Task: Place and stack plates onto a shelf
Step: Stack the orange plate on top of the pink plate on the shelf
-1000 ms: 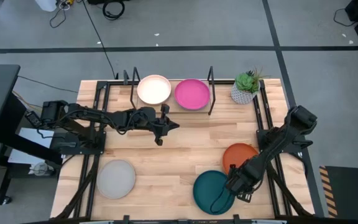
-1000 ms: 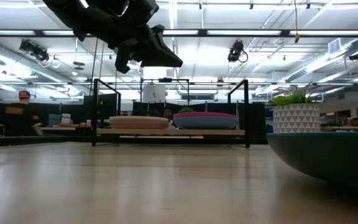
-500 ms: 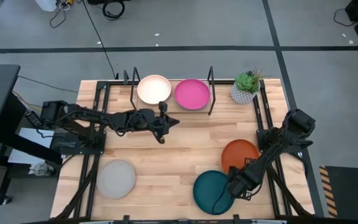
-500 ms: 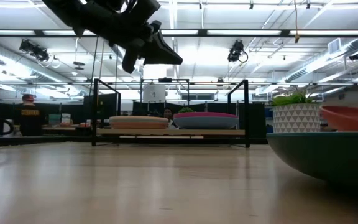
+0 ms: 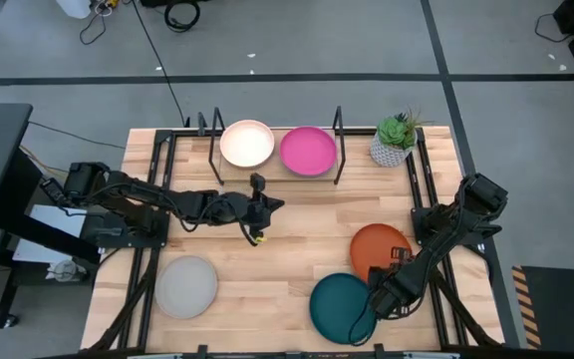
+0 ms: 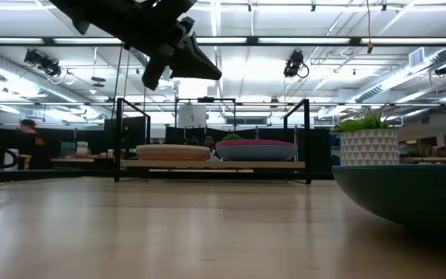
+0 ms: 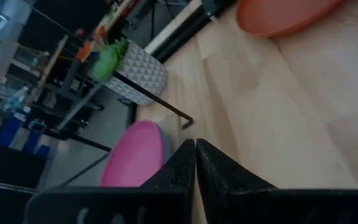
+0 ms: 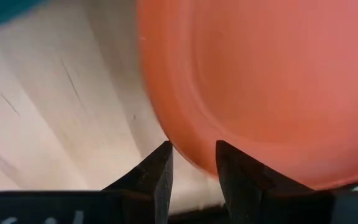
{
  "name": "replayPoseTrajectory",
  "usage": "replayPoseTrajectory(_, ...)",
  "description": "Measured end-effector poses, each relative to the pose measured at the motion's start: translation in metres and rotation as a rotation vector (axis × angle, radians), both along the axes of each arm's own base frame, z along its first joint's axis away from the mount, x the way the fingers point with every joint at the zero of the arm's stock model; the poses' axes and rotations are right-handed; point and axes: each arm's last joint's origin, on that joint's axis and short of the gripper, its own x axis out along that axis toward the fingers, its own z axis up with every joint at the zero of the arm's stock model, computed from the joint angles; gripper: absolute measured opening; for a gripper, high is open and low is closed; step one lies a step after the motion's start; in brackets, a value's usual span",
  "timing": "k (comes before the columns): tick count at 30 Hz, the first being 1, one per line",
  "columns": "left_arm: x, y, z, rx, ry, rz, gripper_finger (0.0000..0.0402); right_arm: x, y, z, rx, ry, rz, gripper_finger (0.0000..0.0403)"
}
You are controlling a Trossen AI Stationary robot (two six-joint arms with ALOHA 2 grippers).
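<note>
The orange plate (image 5: 380,249) is near the table's right edge, with my right gripper (image 5: 389,284) at its near rim, part open around it (image 8: 191,155). The dark teal plate (image 5: 337,304) lies just beside it at the near edge, and the grey plate (image 5: 186,286) lies near left. The peach plate (image 5: 246,144) and the magenta plate (image 5: 307,150) rest on the shelf (image 5: 272,176) at the far edge. My left gripper (image 5: 257,211) hangs shut and empty above mid-table in front of the shelf (image 7: 195,149). My right gripper has the orange plate's near rim (image 8: 188,146) between its two fingers, one finger (image 8: 160,165) on either face. It comes from the table's near side, slanting down. Whether the plate's far part rests on the table, I cannot tell.
A small green plant in a white pot (image 5: 395,140) stands right of the shelf. The shelf's black uprights (image 5: 339,128) rise beside the magenta plate. Bare wood lies between the shelf and the near plates. The teal plate (image 6: 409,194) fills the low view's right side.
My left gripper has hardly moved, staying shut. The orange plate's rim rose into the low view half a second ago and no longer shows there. In the high view, the plate has shifted slightly left.
</note>
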Motion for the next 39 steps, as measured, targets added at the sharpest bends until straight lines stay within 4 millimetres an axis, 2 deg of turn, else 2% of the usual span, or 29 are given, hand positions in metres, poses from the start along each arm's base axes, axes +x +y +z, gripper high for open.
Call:
replayPoseTrajectory(4,-0.003,-0.007,-0.004,-0.036,0.058,0.030,0.0022,0.001,0.004,0.000,-0.032,-0.097,0.117,0.0128)
replayPoseTrajectory(10,-0.003,-0.009,0.008,-0.172,0.193,0.120,0.0022,0.001,0.006,0.000,-0.085,-0.175,0.246,0.0128)
replayPoseTrajectory(15,-0.007,-0.010,0.012,-0.278,0.266,0.179,0.0022,0.003,0.006,-0.001,-0.118,-0.226,0.286,0.0128)
replayPoseTrajectory(20,-0.011,-0.011,0.010,-0.334,0.324,0.180,0.0022,0.000,0.002,-0.012,-0.111,-0.244,0.286,0.0126)
replayPoseTrajectory(25,-0.011,-0.011,0.010,-0.364,0.315,0.198,0.0022,-0.003,-0.001,-0.018,-0.119,-0.234,0.285,0.0107)
replayPoseTrajectory(32,-0.009,-0.018,0.013,-0.363,0.278,0.164,0.0022,-0.002,-0.004,-0.018,-0.125,-0.227,0.323,0.0041)
replayPoseTrajectory(36,-0.002,-0.030,0.016,-0.324,0.161,0.058,0.0022,0.006,-0.007,-0.009,-0.130,-0.200,0.354,0.0023)
replayPoseTrajectory(39,-0.002,-0.037,0.005,-0.307,0.068,-0.021,0.0022,0.018,-0.009,0.004,-0.141,-0.192,0.369,0.0023)
